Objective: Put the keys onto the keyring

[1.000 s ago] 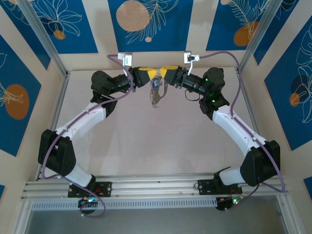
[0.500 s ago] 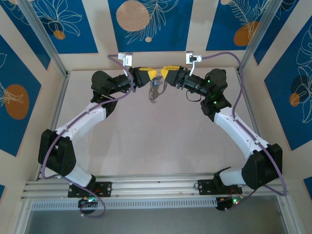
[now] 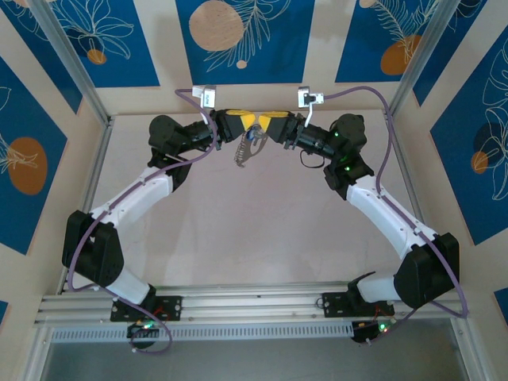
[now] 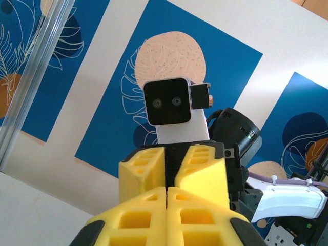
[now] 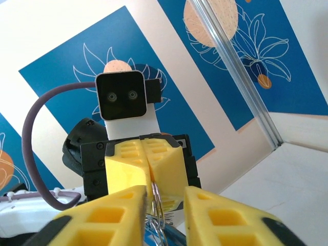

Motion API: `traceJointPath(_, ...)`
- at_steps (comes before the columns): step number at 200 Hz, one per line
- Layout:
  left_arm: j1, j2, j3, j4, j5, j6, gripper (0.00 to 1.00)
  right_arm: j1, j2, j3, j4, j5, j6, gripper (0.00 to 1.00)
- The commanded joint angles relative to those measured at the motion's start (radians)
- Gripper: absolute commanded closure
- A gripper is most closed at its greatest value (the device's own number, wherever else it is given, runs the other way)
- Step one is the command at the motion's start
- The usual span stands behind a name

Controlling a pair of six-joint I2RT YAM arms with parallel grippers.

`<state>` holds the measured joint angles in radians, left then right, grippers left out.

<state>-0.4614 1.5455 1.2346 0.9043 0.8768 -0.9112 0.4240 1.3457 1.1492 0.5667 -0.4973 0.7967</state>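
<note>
Both grippers meet tip to tip above the far middle of the table. My left gripper (image 3: 248, 121) (image 4: 166, 188) has its yellow pads pressed together, and in the right wrist view they pinch the silvery ring (image 5: 156, 197) of the keyring. The grey-beige tag (image 3: 242, 152) hangs tilted below the grippers. My right gripper (image 3: 268, 127) (image 5: 165, 193) is open, one finger on each side of the ring. A bit of blue, the key (image 3: 252, 136), shows by the ring. A blurred blue edge (image 5: 154, 240) lies at the bottom of the right wrist view.
The pale table (image 3: 254, 214) stretches below the raised grippers. Blue patterned wall panels (image 3: 242, 40) stand close behind them. Metal frame posts (image 3: 87, 87) rise at the far corners. Purple cables (image 3: 373, 95) loop over both wrists.
The right gripper has moved left, closer to the left one. The hanging tag has shifted left and risen a little.
</note>
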Motion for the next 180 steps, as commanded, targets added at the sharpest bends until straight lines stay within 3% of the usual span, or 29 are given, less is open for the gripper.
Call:
traceJointPath(1, -0.012, -0.032, 0.000, 0.039, -0.022, -0.002, 1.00, 0.007, 0.003, -0.005, 0.020, -0.001, -0.001, 0.75)
traceJointPath(29, -0.015, -0.032, 0.000, 0.039, -0.024, 0.000, 1.00, 0.009, 0.004, 0.000, 0.016, -0.010, -0.001, 0.76)
traceJointPath(76, -0.016, -0.033, 0.004, 0.029, -0.027, 0.006, 1.00, 0.009, -0.003, 0.000, -0.008, -0.021, -0.016, 1.00)
traceJointPath(113, -0.015, -0.033, 0.010, -0.004, -0.019, 0.025, 1.00, -0.015, -0.021, 0.006, -0.090, -0.027, -0.053, 1.00)
traceJointPath(147, 0.003, -0.050, 0.011, -0.097, -0.001, 0.091, 0.62, -0.057, -0.042, 0.033, -0.248, -0.058, -0.126, 1.00)
traceJointPath(180, 0.026, -0.055, 0.037, -0.221, 0.039, 0.180, 0.47, -0.087, -0.056, 0.040, -0.356, -0.091, -0.189, 1.00)
